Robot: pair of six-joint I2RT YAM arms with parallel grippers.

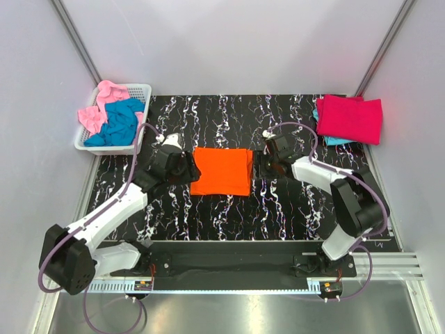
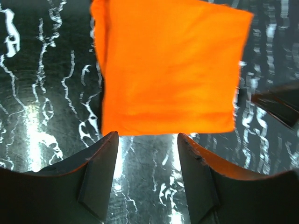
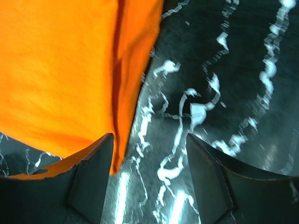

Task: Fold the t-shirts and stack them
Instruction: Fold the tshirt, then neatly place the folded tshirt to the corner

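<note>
At the far left of the black, white-veined table (image 1: 229,216) stands a white plastic lattice basket (image 1: 104,149). It holds a crumpled light pink cloth t-shirt (image 1: 101,104) and a crumpled teal blue cloth t-shirt (image 1: 124,122), both unfolded, so two shirts are left to do.

Next comes the left arm, reaching forward and inward from its base, its wrist raised over the table. The left gripper (image 1: 186,169) points at the left edge of the orange shirt. In the left wrist view its fingers stand moderately apart with only bare table between them, and it holds nothing (image 2: 147,140).

At mid-table lies the folded orange cloth t-shirt (image 1: 222,171), a flat, near-square packet with tidy edges (image 2: 168,70). It looks fully folded but is not yet on the stack.

Mirroring it, the right arm bends in from the right, and the right gripper (image 1: 259,165) sits low at the shirt's right edge. Its jaws are spread wide and empty (image 3: 149,140); the orange cloth's edge reaches a little between the two fingers.

At the far right corner the stack is begun: a folded crimson-pink cloth t-shirt (image 1: 351,118) lies on top of a folded teal blue one (image 1: 334,141), of which only an edge shows. By my judgement the task is roughly halfway.
</note>
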